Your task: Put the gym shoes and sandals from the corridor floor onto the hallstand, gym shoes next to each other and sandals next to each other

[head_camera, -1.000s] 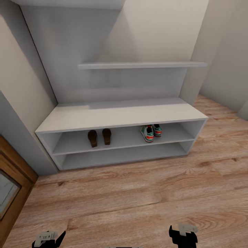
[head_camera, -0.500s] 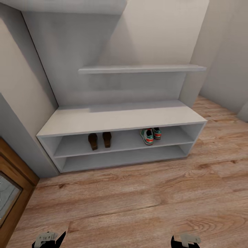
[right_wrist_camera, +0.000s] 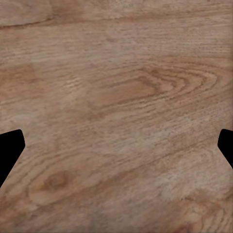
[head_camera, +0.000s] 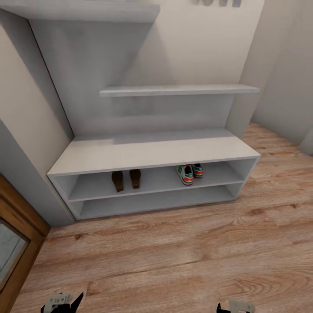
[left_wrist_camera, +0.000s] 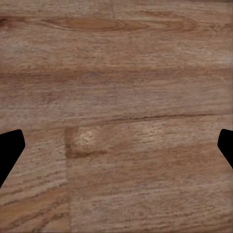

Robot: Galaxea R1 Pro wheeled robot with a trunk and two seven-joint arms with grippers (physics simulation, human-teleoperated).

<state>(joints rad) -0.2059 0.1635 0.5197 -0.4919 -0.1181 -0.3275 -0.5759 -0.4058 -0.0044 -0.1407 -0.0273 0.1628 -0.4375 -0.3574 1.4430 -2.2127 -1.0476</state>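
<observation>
Gym shoes [head_camera: 190, 171] and sandals [head_camera: 126, 179] sit in plain view on the hallstand's upper shelf; both pincers gape wide.

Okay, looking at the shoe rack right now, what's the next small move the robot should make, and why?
Probably none beyond holding both arms back. The two sandals sit side by side on the upper shelf of the hallstand, the two gym shoes paired further right on that shelf. The left gripper and right gripper are open over bare corridor floor.
</observation>
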